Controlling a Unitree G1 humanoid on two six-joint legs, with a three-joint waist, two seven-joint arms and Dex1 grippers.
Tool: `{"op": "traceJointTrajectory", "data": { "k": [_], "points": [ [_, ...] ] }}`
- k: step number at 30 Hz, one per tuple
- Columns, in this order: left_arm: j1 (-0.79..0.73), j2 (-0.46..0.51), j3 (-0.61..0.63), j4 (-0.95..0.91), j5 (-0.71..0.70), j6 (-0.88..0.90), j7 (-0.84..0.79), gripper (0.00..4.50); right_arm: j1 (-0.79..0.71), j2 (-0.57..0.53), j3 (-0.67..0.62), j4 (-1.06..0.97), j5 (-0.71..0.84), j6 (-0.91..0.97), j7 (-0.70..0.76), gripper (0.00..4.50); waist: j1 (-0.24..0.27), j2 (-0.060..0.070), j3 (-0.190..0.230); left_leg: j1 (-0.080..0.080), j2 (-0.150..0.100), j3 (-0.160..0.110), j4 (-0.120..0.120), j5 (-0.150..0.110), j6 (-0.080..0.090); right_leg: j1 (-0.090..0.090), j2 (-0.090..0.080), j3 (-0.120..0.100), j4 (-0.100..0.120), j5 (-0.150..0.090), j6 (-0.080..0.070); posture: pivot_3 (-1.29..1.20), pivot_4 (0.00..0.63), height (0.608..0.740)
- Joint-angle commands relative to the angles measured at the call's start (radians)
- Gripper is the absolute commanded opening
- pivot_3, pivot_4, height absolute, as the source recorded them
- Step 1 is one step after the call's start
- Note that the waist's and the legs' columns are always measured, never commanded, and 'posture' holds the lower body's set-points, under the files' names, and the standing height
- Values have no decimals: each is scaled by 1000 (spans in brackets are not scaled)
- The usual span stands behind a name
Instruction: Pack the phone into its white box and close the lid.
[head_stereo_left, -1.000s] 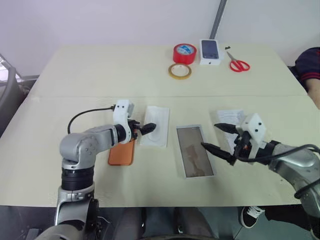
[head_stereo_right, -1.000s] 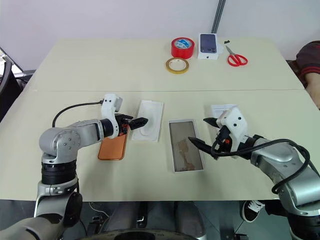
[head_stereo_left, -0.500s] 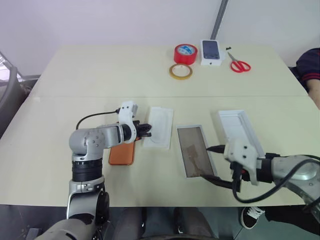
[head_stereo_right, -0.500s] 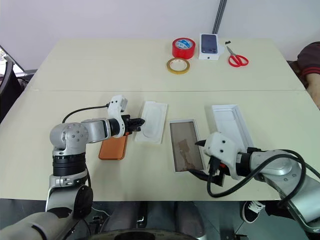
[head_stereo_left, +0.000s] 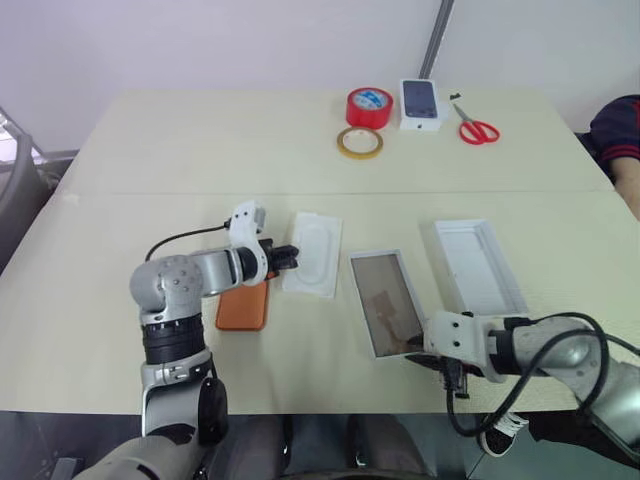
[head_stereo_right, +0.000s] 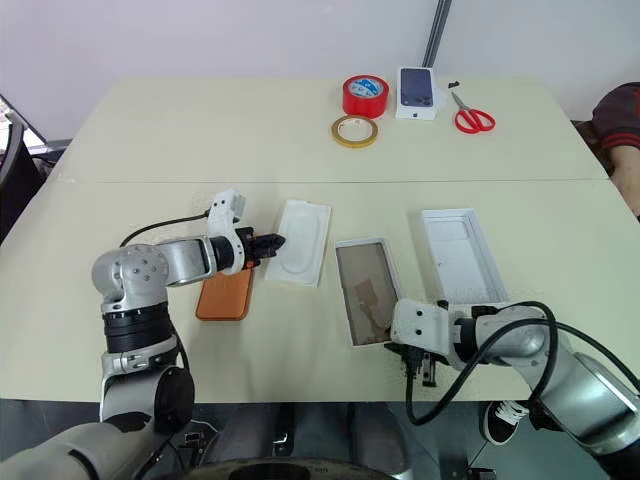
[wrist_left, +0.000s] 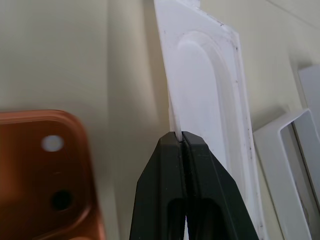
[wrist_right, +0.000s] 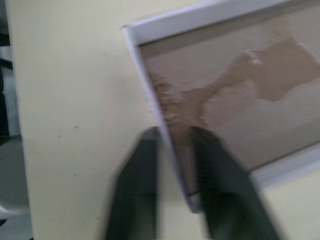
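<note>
A: Head view first. We see the left gripper (head_stereo_left: 289, 256) clamped on the edge of the thin white insert (head_stereo_left: 318, 252). The phone (head_stereo_left: 243, 306) lies flat just beside it.
B: The right gripper (head_stereo_left: 418, 352) is at the near corner of the white box (head_stereo_left: 385, 300), and the lid (head_stereo_left: 478, 265) lies open-side up beside that.
A: Left wrist view: fingers pinched tight on the insert's rim.
B: Right wrist view is blurred, but we read the fingers as straddling the box wall, closing on it.
A: We judge the phone stiff, heavyish and slick, so take it by the long edges. The box is light card and will slide.
B: The table (head_stereo_left: 200, 150) is smooth and matte, with plenty of room.
</note>
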Motion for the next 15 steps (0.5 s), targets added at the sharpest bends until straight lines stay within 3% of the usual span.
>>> {"op": "traceJointTrajectory", "data": {
  "k": [1, 6, 11, 15],
  "points": [
    [-46, 1, 85, -45, -23, 16, 12, 0, -25, 13, 4, 0, -10, -20, 18, 32, 1, 0, 0, 0, 0, 0, 0, 0, 0, 0, 0, 0, 0, 0, 0, 0, 150, 736],
    [-79, 41, 159, -45, -16, 18, 12, 0, -133, 69, 70, -5, -34, -26, 32, 32, -2, -1, 0, -1, 0, -4, 0, 0, -1, 1, 0, -4, 0, 0, 0, 0, 150, 736],
    [-133, 94, 241, -20, -14, 33, 16, 0, -319, 185, 270, 79, -174, -91, 63, 32, -4, -1, 1, -1, -1, -7, 0, 1, -2, 1, -1, -7, -1, 0, 0, 0, 150, 736],
    [-149, 112, 242, -35, -13, 58, 14, 0, -429, 289, 352, 154, -225, -71, 70, 32, 1, -1, 1, -1, -2, -9, 0, 2, -3, 2, -2, -9, -1, 0, 0, 0, 150, 736]
  ]
}}
